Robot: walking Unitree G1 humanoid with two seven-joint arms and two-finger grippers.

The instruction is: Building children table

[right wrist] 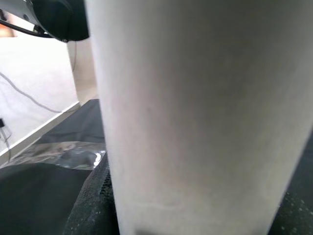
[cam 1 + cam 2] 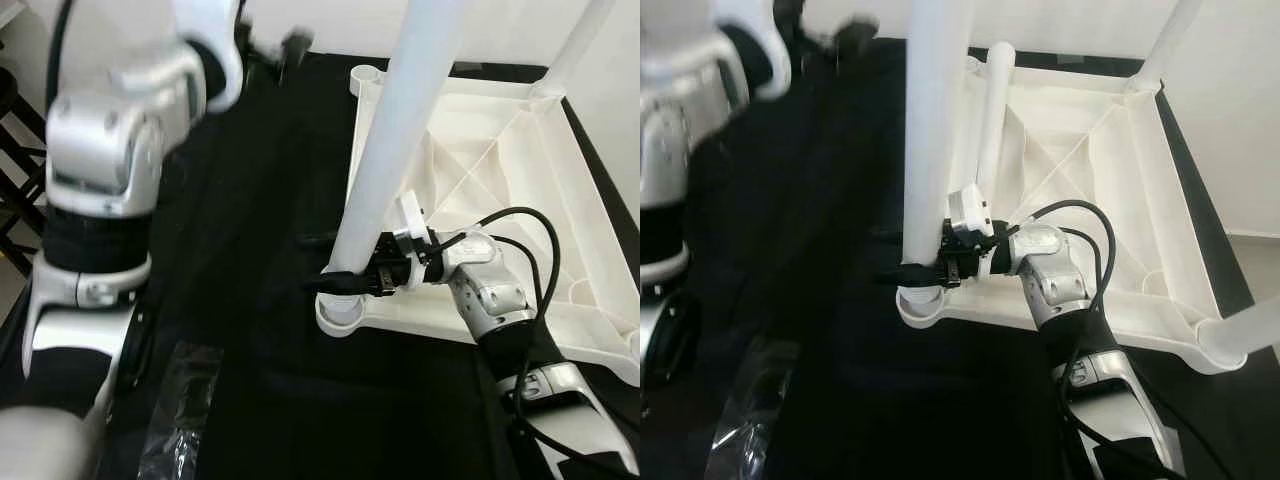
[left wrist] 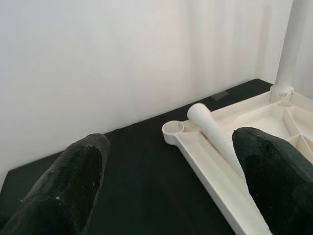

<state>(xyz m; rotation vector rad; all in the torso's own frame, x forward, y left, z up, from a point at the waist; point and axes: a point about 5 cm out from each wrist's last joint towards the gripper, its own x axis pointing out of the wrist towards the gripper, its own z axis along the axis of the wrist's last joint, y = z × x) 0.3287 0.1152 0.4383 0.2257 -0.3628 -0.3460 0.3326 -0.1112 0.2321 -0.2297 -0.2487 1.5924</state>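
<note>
the right gripper (image 2: 345,282) clamps the white leg (image 2: 385,165) just above its corner socket (image 2: 338,312) on the upturned tabletop (image 2: 520,200). press straight down, leg upright. the left gripper (image 3: 171,181) hovers wide, an empty socket (image 3: 173,129) ahead.

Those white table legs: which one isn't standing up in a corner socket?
The loose leg lying flat inside the upturned tabletop, beside an empty socket. The others stand upright in corners, including the near leg gripped by the right end effector.
</note>
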